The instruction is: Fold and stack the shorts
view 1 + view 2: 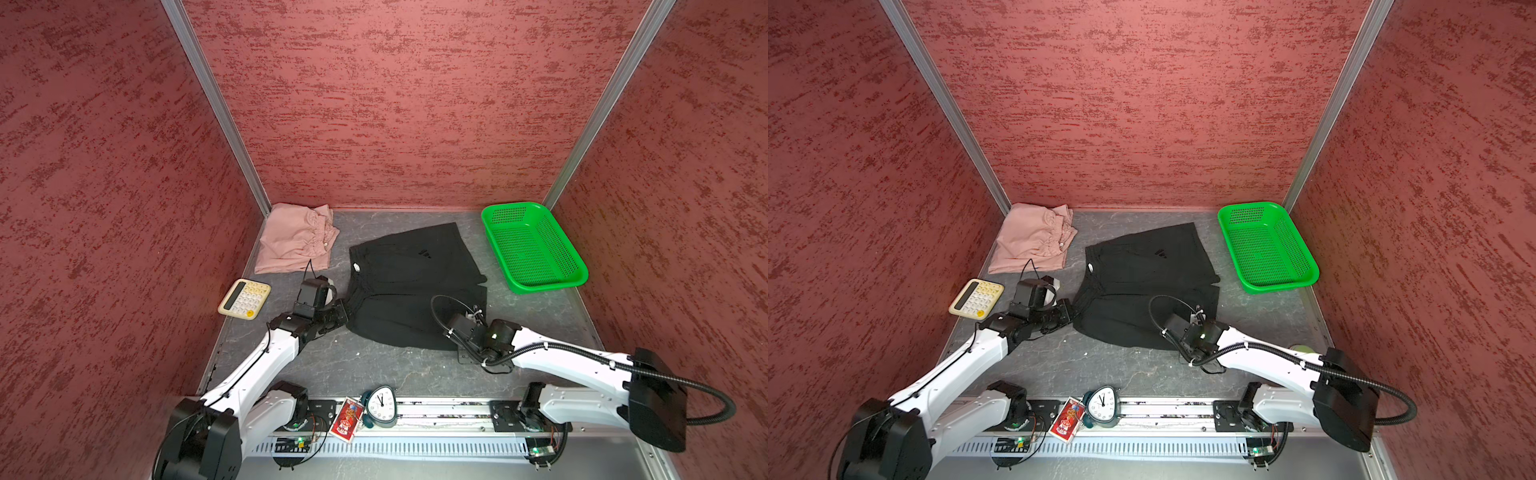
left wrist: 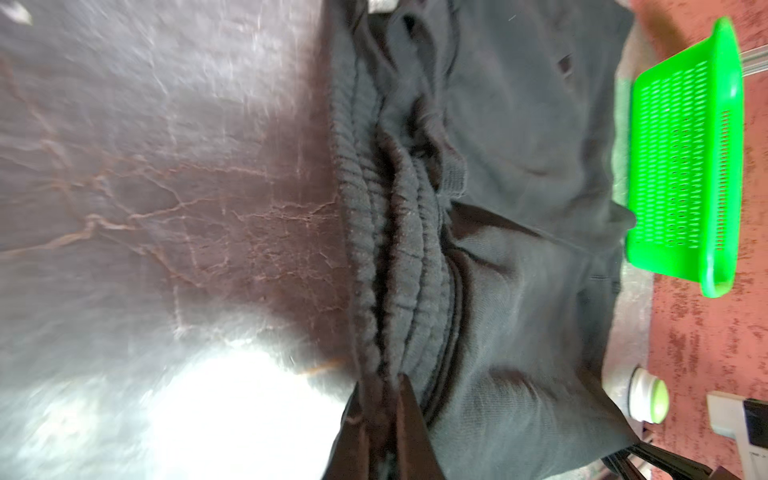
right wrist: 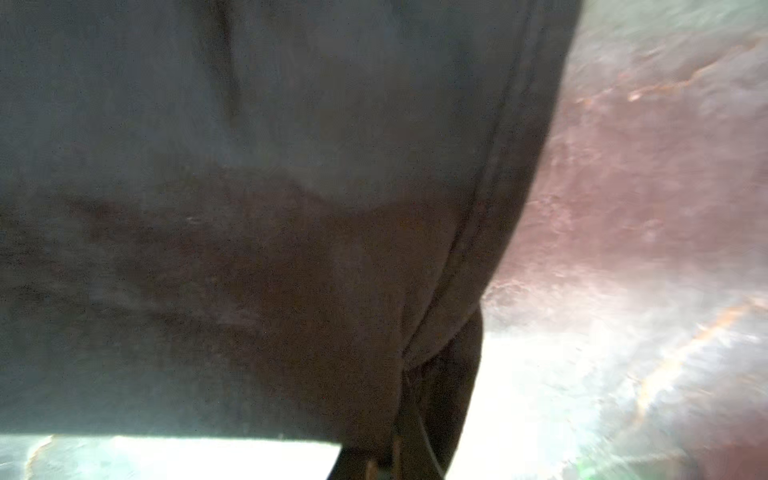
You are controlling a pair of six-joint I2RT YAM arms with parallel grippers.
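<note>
Mid-fold: black shorts mid-table, pinched at waistband by left gripper, hem seemingly clamped by right gripper; next: lift both edges evenly, fold across, then stack with pink shorts at back-left corner.

Right gripper pinches the hemmed edge of the black shorts, the cloth spreading ahead of it, with the blurred grey table just beside.

Two shorts, one basket, one calculator
</note>
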